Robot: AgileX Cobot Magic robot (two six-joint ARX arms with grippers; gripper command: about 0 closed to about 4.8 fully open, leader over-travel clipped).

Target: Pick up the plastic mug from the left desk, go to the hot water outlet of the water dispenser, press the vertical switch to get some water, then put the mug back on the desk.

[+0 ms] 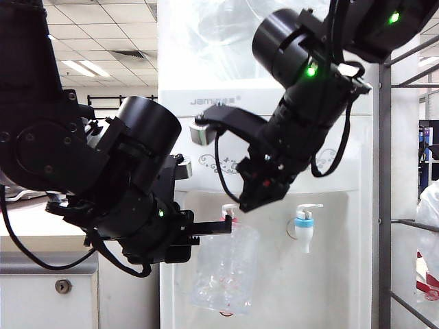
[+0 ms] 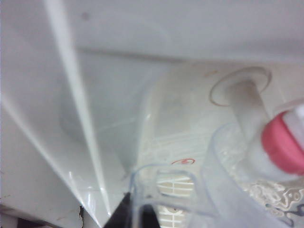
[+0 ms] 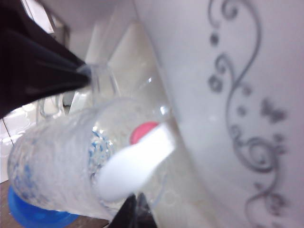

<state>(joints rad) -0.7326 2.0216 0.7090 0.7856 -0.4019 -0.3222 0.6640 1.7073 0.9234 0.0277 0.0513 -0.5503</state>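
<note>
Gripping the handle of the plastic mug (image 1: 225,269), your left gripper (image 1: 218,227) holds it under the hot water outlet (image 1: 229,212). It's light, thin-walled and slick, so keep to the handle; the right gripper (image 1: 255,200), fingers closed and empty, hovers just above the vertical switch (image 3: 134,161).

Bright ceiling-lit room, dark backlit arms, blurred washed-out wrist views

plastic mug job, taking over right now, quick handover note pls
Left gripper: shut on the plastic mug's handle, holding it under the hot water outlet of the water dispenser.
Right gripper: fingers shut, empty, right beside the vertical switch, above the mug.
Done: mug picked up from the left desk and brought to the tap.
Left: press the switch, fill, return the mug to the desk. No water stream visible.
</note>
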